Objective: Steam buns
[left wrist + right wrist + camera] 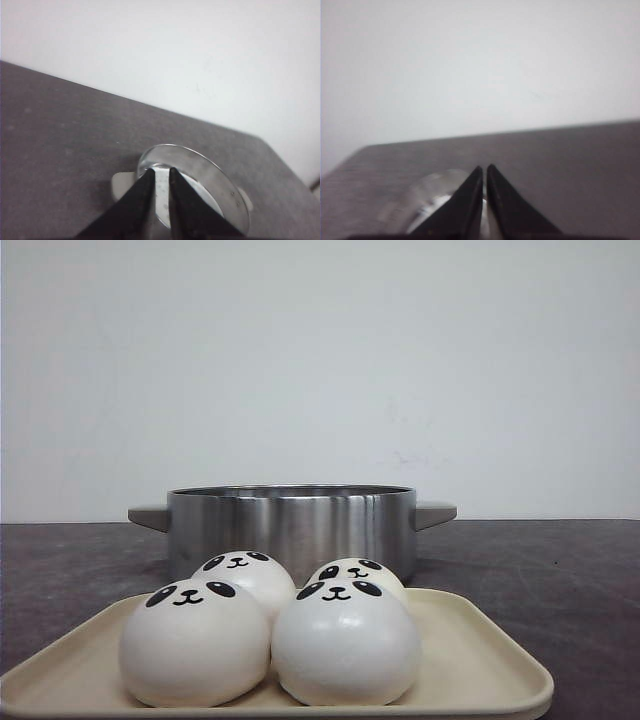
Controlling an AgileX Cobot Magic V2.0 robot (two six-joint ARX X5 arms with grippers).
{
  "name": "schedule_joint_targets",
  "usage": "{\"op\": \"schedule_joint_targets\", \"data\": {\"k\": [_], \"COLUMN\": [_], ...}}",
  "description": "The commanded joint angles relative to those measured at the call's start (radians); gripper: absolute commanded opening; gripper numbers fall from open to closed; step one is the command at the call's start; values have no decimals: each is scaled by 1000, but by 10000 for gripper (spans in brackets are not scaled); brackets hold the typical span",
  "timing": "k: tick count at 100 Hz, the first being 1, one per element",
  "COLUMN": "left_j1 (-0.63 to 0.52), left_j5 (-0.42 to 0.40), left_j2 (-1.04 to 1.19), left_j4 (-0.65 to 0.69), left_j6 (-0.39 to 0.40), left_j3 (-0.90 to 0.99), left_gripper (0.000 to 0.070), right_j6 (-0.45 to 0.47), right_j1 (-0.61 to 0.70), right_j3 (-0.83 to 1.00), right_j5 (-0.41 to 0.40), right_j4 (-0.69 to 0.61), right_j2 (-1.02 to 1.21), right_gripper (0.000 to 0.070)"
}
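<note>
Several white buns with black panda faces sit close together on a beige tray at the near edge of the front view. Two are in front and two behind. Neither gripper appears in the front view. In the left wrist view my left gripper is above the steel pot, its black fingers drawn together with only a thin slit and nothing held. In the right wrist view my right gripper is shut and empty, with the pot blurred below it.
The steel pot, with a grey handle on each side, stands open on the dark tabletop just behind the tray. A plain white wall closes the back.
</note>
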Motion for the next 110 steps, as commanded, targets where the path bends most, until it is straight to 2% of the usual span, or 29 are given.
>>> {"op": "schedule_joint_targets", "data": {"k": [1,6,11,16,19,21,25,28,54,62,68,77,89,100,110], "left_j1": [-8,-14,-17,-21,-23,-24,-27,-28,-28,-32,-48,-85,-135,-162,-188], "left_j5": [8,31,58,72,77,82,92,99,110,109,108,105,105,102,100], "left_j2": [26,41,50,58,59,59,58,56,44,35,28,18,18,18,13], "left_j4": [3,6,3,-14,-30,-41,-65,-85,-209,-230,-232,-232,-235,-247,-248], "left_j6": [82,82,82,81,76,72,72,72,85,112,138,185,195,194,193], "left_j3": [44,53,54,54,54,54,54,54,54,54,54,54,54,54,54], "left_gripper": [54,180,392,583,648,666,670,669,664,657,620,600,596,596,596], "right_j6": [-11,-2,21,34,41,43,48,49,27,-10,-40,-53,-76,-34,34], "right_j1": [-1,-1,-1,-1,0,0,0,0,8,32,58,121,254,409,517], "right_j3": [37,47,48,48,48,48,48,48,67,96,130,196,297,378,423], "right_j5": [-73,-116,-138,-148,-149,-151,-163,-173,-168,-118,-64,10,108,198,205], "right_j4": [2,2,-5,-24,-38,-44,-58,-66,-76,-101,-138,-198,-297,-399,-480], "right_j2": [12,20,21,21,21,21,21,21,60,103,152,244,393,542,681], "right_gripper": [6,9,55,210,346,399,498,527,522,482,482,483,483,483,483]}}
